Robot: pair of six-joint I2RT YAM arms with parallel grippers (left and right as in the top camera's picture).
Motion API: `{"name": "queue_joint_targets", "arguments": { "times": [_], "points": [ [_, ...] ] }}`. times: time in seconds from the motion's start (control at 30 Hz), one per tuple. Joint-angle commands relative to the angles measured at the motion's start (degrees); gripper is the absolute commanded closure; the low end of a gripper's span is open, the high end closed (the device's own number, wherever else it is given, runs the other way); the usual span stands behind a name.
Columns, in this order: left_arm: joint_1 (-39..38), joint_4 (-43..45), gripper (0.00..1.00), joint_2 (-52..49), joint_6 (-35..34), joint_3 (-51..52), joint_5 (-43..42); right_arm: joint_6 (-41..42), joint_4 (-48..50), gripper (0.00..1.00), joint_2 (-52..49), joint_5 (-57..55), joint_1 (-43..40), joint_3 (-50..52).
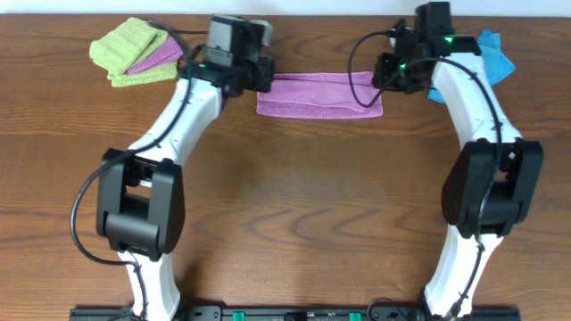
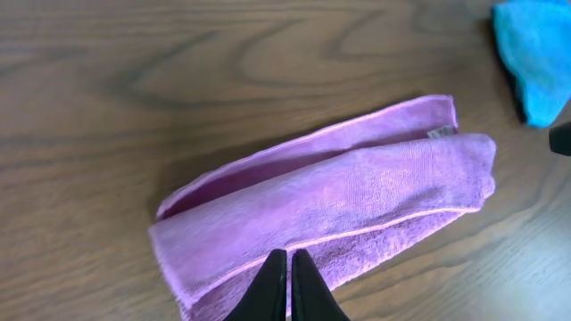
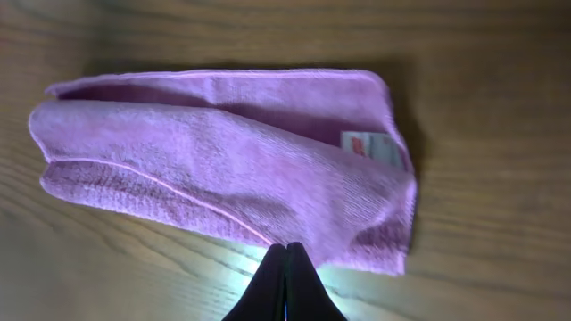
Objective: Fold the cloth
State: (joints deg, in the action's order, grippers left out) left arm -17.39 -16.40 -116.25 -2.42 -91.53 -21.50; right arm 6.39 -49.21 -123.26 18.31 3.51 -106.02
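The cloth [image 1: 319, 95] is purple and lies on the wooden table as a long flat strip, folded over itself. Its white tag [image 3: 368, 144] shows near one end, and also in the left wrist view, tag [image 2: 439, 132]. My left gripper [image 1: 264, 78] is at the strip's left end, at the far edge. In its wrist view the left gripper [image 2: 290, 254] is shut, its tips over the cloth [image 2: 330, 205] near its edge. My right gripper [image 1: 384, 77] is at the right end. There the right gripper [image 3: 287, 246] is shut with its tips at the hem of the cloth [image 3: 223, 169]. No part of the cloth is lifted.
A stack of lime-green cloths [image 1: 125, 49] with a purple one among them lies at the back left. A bright blue cloth [image 1: 496, 53] lies at the back right, behind the right arm; this blue cloth [image 2: 535, 53] also shows in the left wrist view.
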Motion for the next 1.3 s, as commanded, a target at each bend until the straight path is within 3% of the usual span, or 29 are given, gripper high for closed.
{"name": "queue_joint_targets", "arguments": {
  "times": [0.0,0.1,0.77,1.17,1.23,1.27],
  "points": [
    [-1.9,0.0,0.94,-0.3,4.1,-0.9,8.7,-3.5,0.5,0.98,-0.8,-6.5,2.4,-0.2],
    [-2.6,-0.2,0.94,-0.9,5.1,-0.9,13.1,-4.3,0.6,0.98,-1.6,-10.4,3.6,-0.2],
    [-2.9,-1.0,0.94,-6.4,5.4,-0.8,13.1,-4.3,0.8,0.98,-10.3,-13.0,3.7,-0.2],
    [-2.9,-1.8,0.94,-6.4,5.0,-0.8,12.9,-4.3,-1.4,0.98,-9.4,-12.9,3.8,-3.1],
    [-2.9,-1.9,0.94,-6.4,5.0,-0.8,12.3,-4.3,-3.2,0.71,-8.4,-12.9,3.8,-6.0],
    [-2.9,-2.0,0.94,-6.4,5.0,-0.8,11.6,-4.3,-4.4,0.48,-7.9,-12.9,3.8,-7.8]
  ]
}}
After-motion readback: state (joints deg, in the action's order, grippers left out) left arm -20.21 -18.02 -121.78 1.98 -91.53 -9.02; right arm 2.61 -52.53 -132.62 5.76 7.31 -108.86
